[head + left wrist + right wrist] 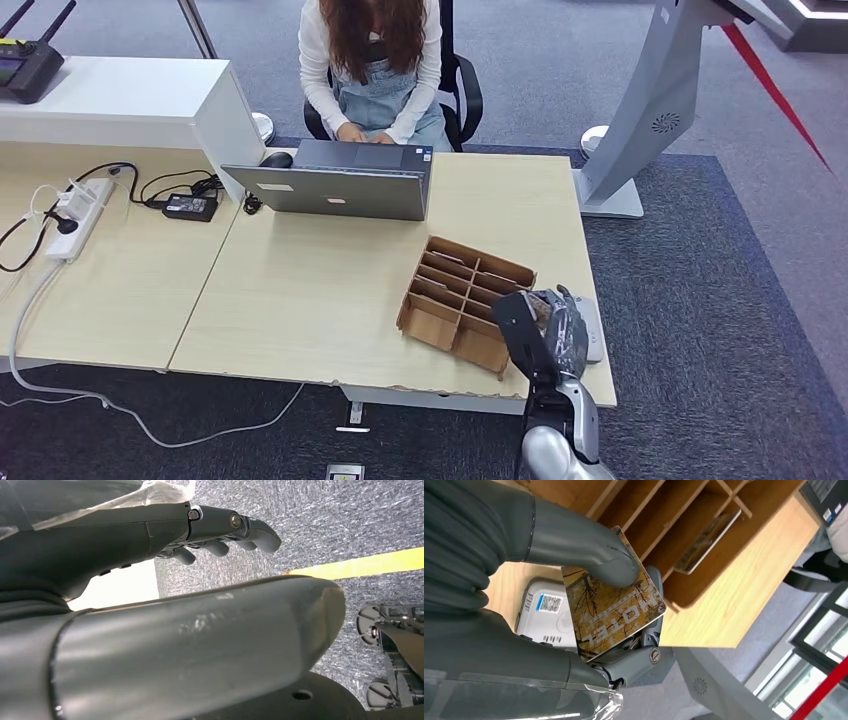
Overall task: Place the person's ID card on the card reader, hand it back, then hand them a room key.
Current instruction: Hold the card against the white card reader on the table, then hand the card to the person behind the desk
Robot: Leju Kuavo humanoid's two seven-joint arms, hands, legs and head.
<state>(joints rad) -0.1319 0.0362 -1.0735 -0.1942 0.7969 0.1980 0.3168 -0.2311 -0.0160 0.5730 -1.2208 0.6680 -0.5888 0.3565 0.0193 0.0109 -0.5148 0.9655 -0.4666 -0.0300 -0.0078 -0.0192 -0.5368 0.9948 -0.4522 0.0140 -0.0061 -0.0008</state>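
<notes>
Glossy rectangular room key pinched in right hand above cardboard organiser; left hand loosely spread, empty.

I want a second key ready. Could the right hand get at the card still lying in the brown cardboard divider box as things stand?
Probably not yet. The right hand already pinches a yellow-brown hotel key card under its thumb, so it is occupied. The remaining card lies open in its cardboard divider box, close by and uncovered.

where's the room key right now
The room key is pinched in the right hand, over the card reader beside the cardboard organizer.
</notes>
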